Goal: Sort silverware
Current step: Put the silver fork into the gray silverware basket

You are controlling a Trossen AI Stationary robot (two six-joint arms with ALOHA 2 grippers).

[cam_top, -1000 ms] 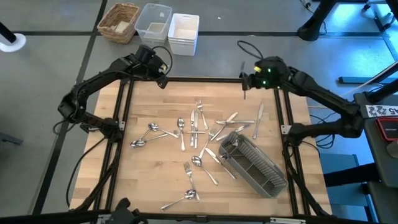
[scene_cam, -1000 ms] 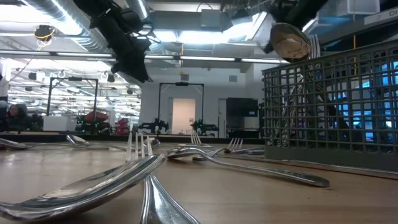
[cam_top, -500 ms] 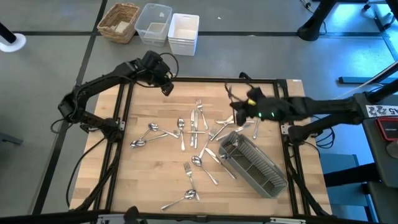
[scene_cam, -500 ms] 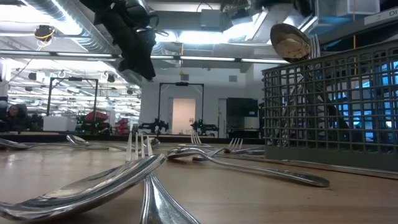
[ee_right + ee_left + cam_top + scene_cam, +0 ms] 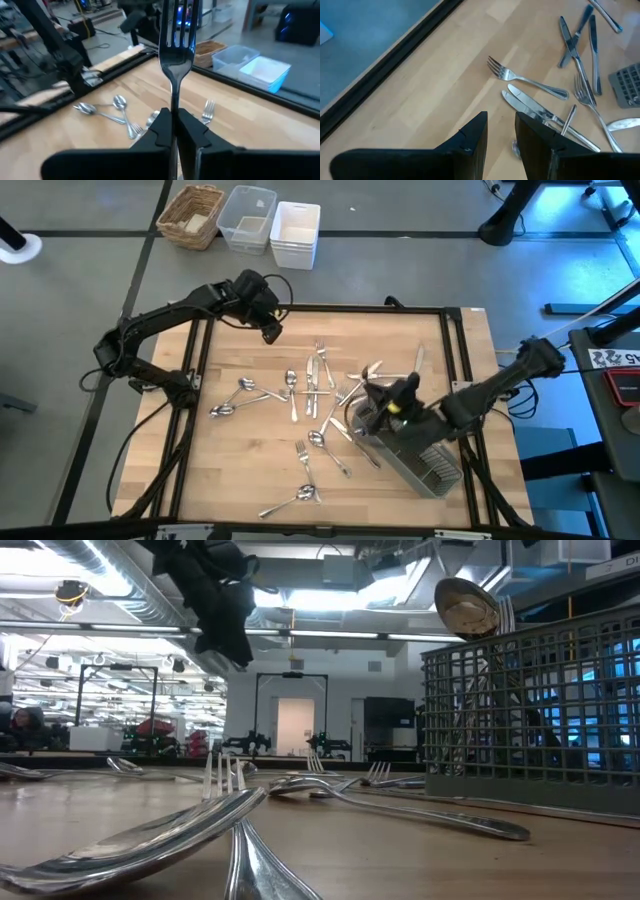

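The silverware (image 5: 315, 380) lies scattered over the middle of the wooden table: forks, spoons and knives flat on the boards. A grey slatted caddy (image 5: 415, 445) stands at the right, with a spoon (image 5: 467, 608) upright in it. My right gripper (image 5: 385, 402) hovers over the caddy's left end, shut on a fork (image 5: 176, 45). My left gripper (image 5: 272, 330) hangs open above the table's far left part, over a fork and knives (image 5: 530, 102), touching nothing. My right gripper pinches the fork's handle (image 5: 173, 102) between its two fingers, just below the neck. The fork runs along the fingers and sticks out past them, tines (image 5: 177, 25) away from the wrist. It is lifted clear of the table.
Beyond the far edge stand a wicker basket (image 5: 192, 215), a clear plastic tub (image 5: 246, 218) and a white tub (image 5: 295, 232). Black frame rails (image 5: 200, 350) run along the table's sides. Bare wood lies along the left edge and the near right corner.
My right gripper has swung from the table's far edge toward the near edge, carrying the fork, and now stands over the caddy's left end. My left gripper has moved a little from the far left corner toward the table's middle.
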